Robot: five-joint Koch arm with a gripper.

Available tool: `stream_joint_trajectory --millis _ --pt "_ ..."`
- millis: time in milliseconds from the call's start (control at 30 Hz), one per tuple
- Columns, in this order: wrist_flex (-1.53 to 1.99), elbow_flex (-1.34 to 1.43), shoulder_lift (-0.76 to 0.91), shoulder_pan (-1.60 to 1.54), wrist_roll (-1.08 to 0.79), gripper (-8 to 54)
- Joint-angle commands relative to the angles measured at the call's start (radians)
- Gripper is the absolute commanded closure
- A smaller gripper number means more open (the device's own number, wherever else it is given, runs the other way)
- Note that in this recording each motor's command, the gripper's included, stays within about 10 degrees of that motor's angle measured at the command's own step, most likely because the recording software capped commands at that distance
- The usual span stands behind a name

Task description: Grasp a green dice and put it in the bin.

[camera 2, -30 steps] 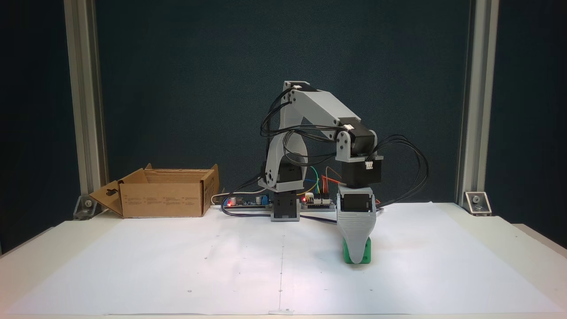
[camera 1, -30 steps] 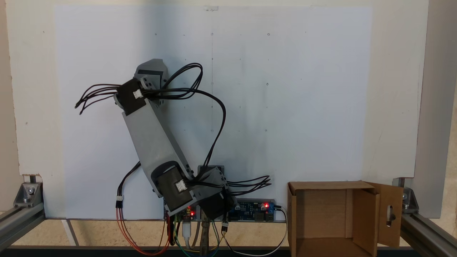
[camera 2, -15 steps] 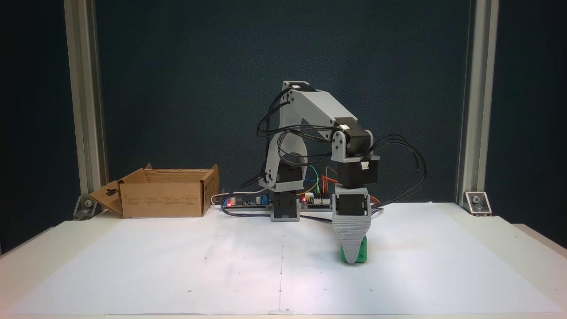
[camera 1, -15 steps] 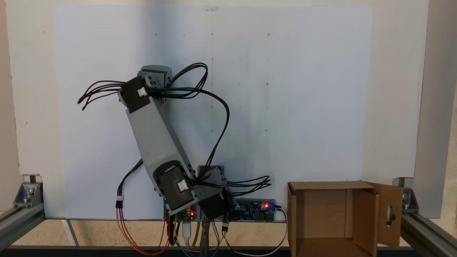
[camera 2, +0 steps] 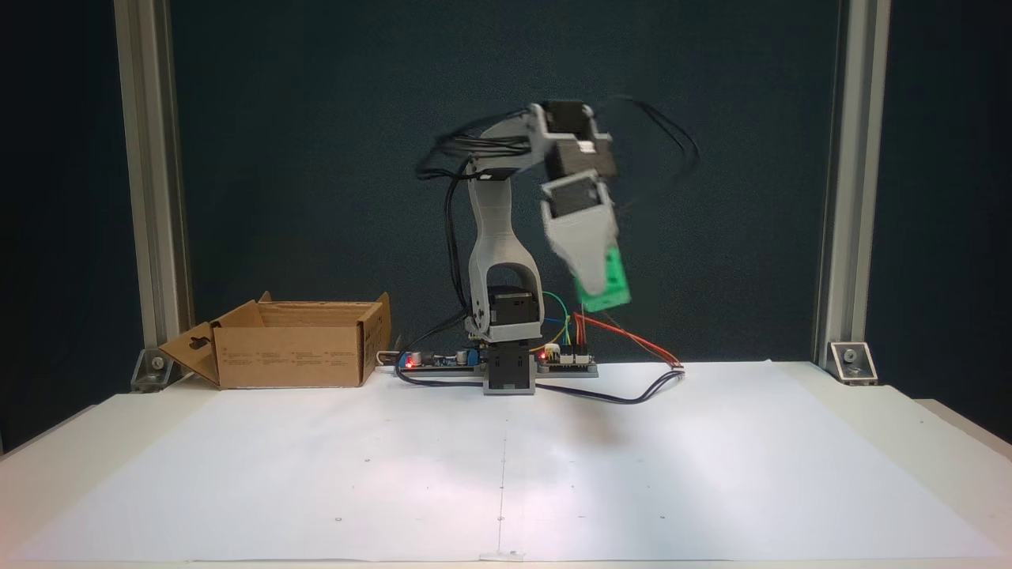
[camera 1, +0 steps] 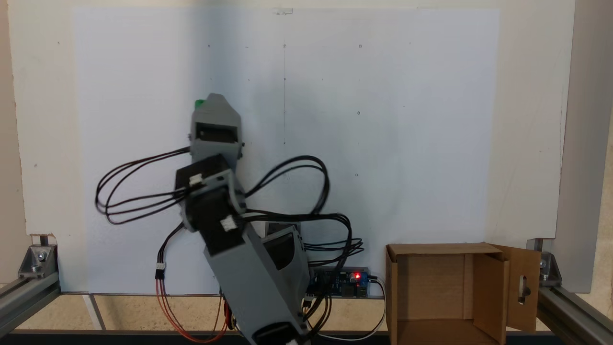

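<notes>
White paper covers the surface as the jaws (camera 2: 605, 294) clench the green dice (camera 2: 607, 280) high above its middle; blur suggests a fast swing could shake it loose short of the bin (camera 2: 294, 352) at the far-left corner.

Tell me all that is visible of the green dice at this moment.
The green dice is a small bright green cube, blurred by motion. It hangs in the air, well above the white paper, gripped at the tip of the gripper and tilted with it. From above only a green corner peeks beside the gripper. Its pips cannot be made out.
</notes>
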Motion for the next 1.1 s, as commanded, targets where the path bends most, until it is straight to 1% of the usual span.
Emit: stream_joint_trajectory --millis 0,100,333,400,433,500,667,733,833,933,1067 --pt "0.003 -0.077 0.017 0.115 -0.02 33.8" --pt "-0.003 -0.077 0.015 0.304 -0.167 33.8" --pt "-0.011 -0.078 0.003 0.791 -0.405 33.8" --pt "0.014 -0.11 -0.031 0.934 -0.483 33.8" --pt "0.054 -0.146 -0.052 1.092 -0.573 33.8" --pt "0.069 -0.167 -0.084 1.158 -0.618 33.8" --pt "0.092 -0.256 -0.15 1.52 -0.819 33.8" --pt "0.095 -0.296 -0.164 1.705 -0.917 33.8" --pt "0.094 -0.328 -0.176 1.903 -1.027 33.8" --pt "0.097 -0.328 -0.204 2.022 -1.114 33.8" --pt "0.101 -0.327 -0.291 2.129 -1.163 33.8"
